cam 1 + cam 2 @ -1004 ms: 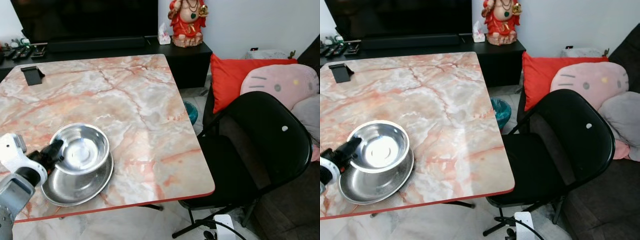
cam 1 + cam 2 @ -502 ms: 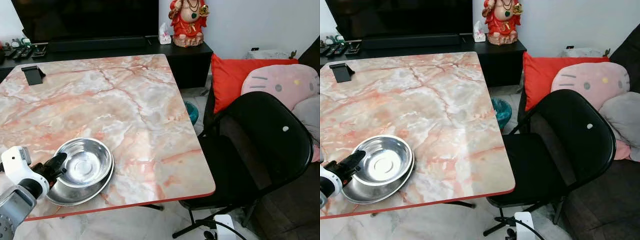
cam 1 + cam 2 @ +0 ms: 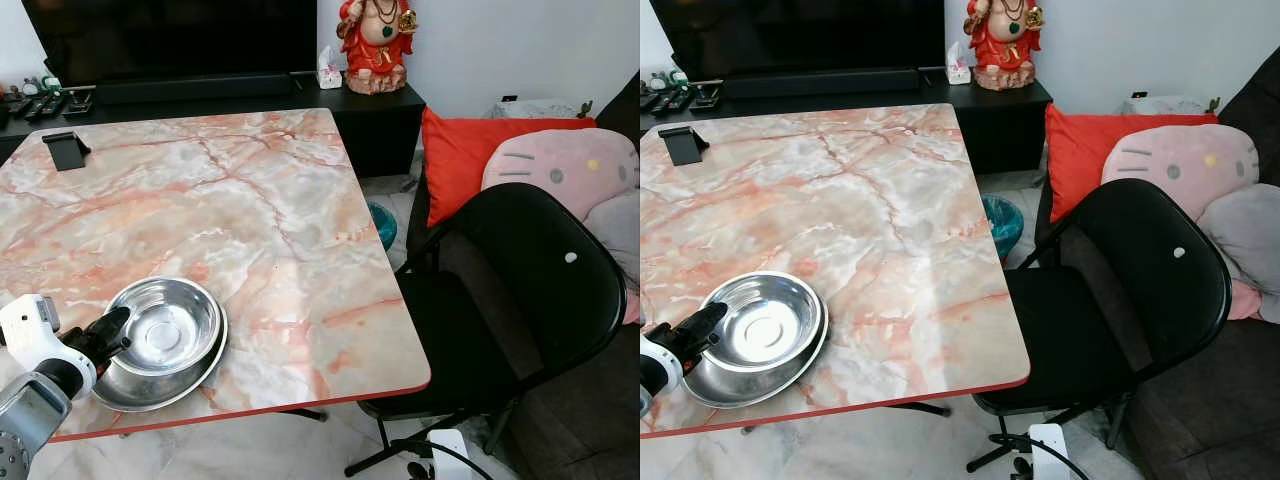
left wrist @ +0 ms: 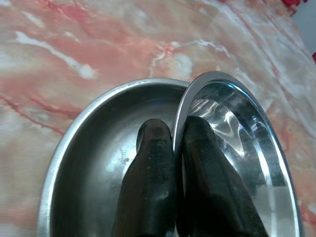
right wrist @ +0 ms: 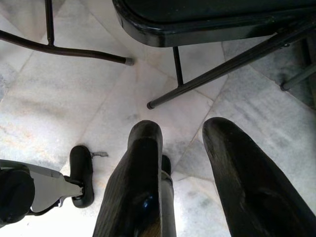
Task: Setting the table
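The left arm reaches in low over the near left corner of the marble table (image 3: 280,200), its left pincer (image 4: 173,136) clamped tight on the rim of the steel bowl (image 3: 172,322). One finger sits inside the bowl, one outside. That bowl rests tilted in a wider steel plate (image 3: 190,375) just beneath the pincer. The right pincer (image 5: 185,131) hangs above the tiled floor (image 5: 64,98) near black chair legs (image 5: 217,66), fingers parted and holding nothing.

Silver bowls (image 3: 165,335) on pink-veined marble table (image 3: 250,200).
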Motion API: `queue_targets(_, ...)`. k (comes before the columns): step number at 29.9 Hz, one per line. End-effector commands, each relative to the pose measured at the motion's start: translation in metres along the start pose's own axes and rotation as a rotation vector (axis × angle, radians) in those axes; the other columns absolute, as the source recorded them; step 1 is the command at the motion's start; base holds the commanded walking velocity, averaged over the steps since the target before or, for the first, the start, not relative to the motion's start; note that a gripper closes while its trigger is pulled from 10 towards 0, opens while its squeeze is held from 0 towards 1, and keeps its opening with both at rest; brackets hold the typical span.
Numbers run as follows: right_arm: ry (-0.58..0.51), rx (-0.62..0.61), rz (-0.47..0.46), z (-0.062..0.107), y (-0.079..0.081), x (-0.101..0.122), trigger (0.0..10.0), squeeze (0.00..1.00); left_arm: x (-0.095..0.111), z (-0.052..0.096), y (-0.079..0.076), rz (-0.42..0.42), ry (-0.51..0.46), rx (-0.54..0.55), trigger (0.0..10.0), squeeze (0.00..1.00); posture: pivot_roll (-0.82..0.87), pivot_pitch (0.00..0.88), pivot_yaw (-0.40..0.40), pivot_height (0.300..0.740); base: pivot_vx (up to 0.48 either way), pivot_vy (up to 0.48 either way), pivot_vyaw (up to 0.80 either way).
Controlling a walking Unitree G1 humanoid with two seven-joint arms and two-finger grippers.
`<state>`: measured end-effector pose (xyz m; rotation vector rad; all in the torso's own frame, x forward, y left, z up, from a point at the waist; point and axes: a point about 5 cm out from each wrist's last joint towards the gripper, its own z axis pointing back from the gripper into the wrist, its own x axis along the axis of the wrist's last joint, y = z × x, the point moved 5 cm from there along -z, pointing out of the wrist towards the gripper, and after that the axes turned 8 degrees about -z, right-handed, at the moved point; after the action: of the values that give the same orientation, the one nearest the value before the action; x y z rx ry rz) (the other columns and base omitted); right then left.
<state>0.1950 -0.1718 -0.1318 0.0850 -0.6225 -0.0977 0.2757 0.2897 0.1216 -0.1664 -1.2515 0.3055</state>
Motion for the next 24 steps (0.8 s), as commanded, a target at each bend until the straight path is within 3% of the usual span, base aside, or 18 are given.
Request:
queue_targets(1,0.006,0.002,0.008,0.000,0.000,0.000,10.0,0.00,0.001,-0.002,0.001,-0.002,-0.003,0.007,10.0,1.00,-0.02,0.000,0.011,0.740,0.000,0.000,0.00)
queue_targets(18,0.007,0.004,0.011,0.000,0.000,0.000,10.0,0.00,0.013,-0.004,-0.001,-0.053,-0.042,0.027,10.0,1.00,-0.02,0.000,0.008,0.740,0.000,0.000,0.00)
queue_targets(22,0.007,0.006,0.012,0.000,0.000,0.000,10.0,0.00,0.018,-0.006,-0.002,-0.093,-0.048,0.036,10.0,0.96,-0.02,0.000,0.009,0.740,0.000,0.000,0.00)
queue_targets(23,0.007,0.006,0.011,0.000,0.001,0.000,10.0,0.00,0.019,-0.007,-0.002,-0.103,-0.050,0.041,10.0,0.82,-0.02,0.000,0.008,0.740,0.000,0.000,0.00)
queue_targets(24,0.007,0.006,0.011,0.000,0.001,0.000,10.0,0.00,0.019,-0.007,-0.002,-0.103,-0.050,0.041,10.0,0.82,-0.02,0.000,0.008,0.740,0.000,0.000,0.00)
